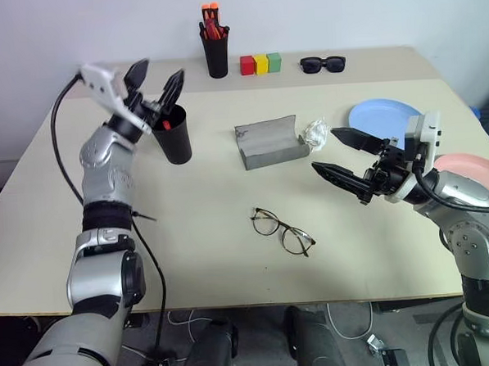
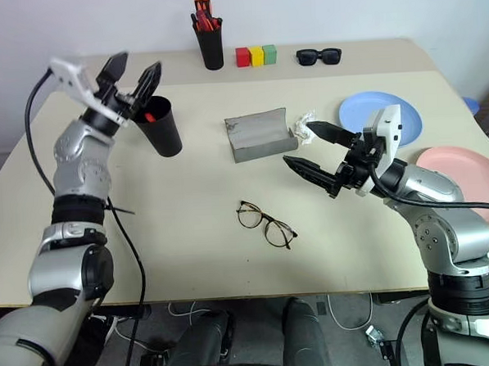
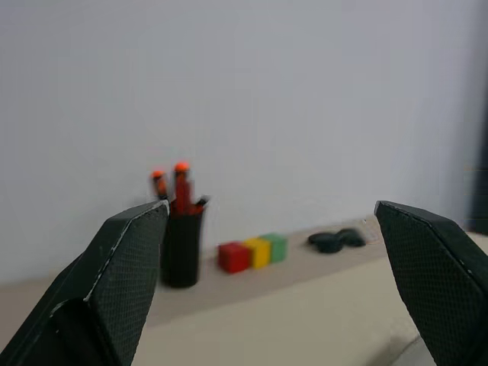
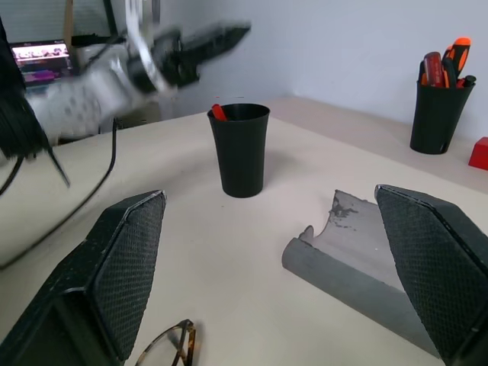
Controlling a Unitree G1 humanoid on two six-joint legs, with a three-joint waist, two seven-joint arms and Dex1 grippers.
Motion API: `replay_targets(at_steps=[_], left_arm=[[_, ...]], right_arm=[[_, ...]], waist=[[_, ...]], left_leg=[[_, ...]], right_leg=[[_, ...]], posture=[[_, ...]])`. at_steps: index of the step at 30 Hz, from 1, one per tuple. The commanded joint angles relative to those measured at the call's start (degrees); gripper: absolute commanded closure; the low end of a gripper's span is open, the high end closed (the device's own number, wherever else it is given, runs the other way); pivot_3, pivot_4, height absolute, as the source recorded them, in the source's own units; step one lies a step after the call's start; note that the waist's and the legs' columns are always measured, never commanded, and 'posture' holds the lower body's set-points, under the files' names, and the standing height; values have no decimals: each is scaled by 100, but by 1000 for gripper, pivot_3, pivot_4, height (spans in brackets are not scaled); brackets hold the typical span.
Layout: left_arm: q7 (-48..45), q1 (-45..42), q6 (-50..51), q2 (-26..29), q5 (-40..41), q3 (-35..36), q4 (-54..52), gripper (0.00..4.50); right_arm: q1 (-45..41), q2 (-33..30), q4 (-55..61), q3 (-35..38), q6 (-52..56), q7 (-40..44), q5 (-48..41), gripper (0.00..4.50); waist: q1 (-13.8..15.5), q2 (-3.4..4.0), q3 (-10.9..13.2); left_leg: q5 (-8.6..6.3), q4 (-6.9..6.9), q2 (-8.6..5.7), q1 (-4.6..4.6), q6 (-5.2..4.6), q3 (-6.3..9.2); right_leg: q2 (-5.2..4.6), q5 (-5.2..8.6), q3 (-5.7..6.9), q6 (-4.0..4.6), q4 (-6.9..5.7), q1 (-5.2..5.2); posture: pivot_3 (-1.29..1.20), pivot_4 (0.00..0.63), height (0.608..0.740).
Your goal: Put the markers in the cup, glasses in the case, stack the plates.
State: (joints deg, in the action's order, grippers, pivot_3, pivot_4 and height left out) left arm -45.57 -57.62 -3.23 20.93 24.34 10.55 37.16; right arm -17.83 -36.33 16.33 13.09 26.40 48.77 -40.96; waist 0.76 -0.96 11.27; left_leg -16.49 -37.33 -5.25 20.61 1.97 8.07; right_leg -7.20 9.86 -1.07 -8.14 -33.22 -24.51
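A red marker point(image 1: 167, 124) stands inside the black cup point(image 1: 174, 139), its tip showing above the rim. My left gripper point(image 1: 158, 75) hovers well above the cup's rim and off to its side, open and holding nothing. The wire-framed glasses point(image 1: 282, 230) lie flat on the table near the front middle. Behind them the grey case point(image 1: 267, 142) lies open. My right gripper point(image 1: 325, 150) hangs open and empty above the table, right of the case and beyond the glasses. The light blue plate point(image 1: 384, 117) sits at the right, and the pink plate point(image 1: 476, 167) lies nearer, partly hidden behind my right arm.
A black pen holder point(image 1: 215, 52) with orange-capped pens stands at the back. Red, yellow and green blocks point(image 1: 260, 64) and black sunglasses point(image 1: 323, 63) sit to its right. A crumpled white object point(image 1: 314, 133) lies against the case's right end.
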Motion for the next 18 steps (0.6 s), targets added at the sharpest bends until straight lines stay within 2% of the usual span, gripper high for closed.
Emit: replay_targets(at_steps=[1,3,6,10,18], left_arm=[[-662,-482,508,-311,-199,-695,-212,39],[-671,-751,1048,-488,-299,-885,82,39],[-714,-926,1091,-607,-1001,-1476,767,39],[-609,-1126,979,-937,-1586,-1861,1756,39],[-306,-1326,706,-1357,-2218,-1953,2960,39]], right_arm=[[-175,122,-6,12,-287,-20,99,0],[-170,158,-31,19,-353,-40,143,0],[-103,172,-9,74,-432,-98,208,0],[153,115,100,221,-475,-232,266,0],[974,-193,198,441,-451,-574,800,0]], waist=[[-4,0,0],[-18,0,0],[-99,1,-1],[-151,1,-1],[-125,0,0]], left_leg=[[0,-1,-1,-1,0,0],[0,0,-1,-3,0,-1],[-1,8,2,-9,-2,-4],[-1,16,8,-16,-2,-5],[-2,11,6,-6,-3,-5]], right_leg=[[0,0,0,-1,1,2],[0,0,0,-1,2,4],[5,0,-2,-1,3,3],[11,0,-5,-1,1,3],[11,0,-8,-2,3,-1]], posture=[[0,150,740],[0,150,740],[0,150,740],[0,150,740],[0,150,740]])
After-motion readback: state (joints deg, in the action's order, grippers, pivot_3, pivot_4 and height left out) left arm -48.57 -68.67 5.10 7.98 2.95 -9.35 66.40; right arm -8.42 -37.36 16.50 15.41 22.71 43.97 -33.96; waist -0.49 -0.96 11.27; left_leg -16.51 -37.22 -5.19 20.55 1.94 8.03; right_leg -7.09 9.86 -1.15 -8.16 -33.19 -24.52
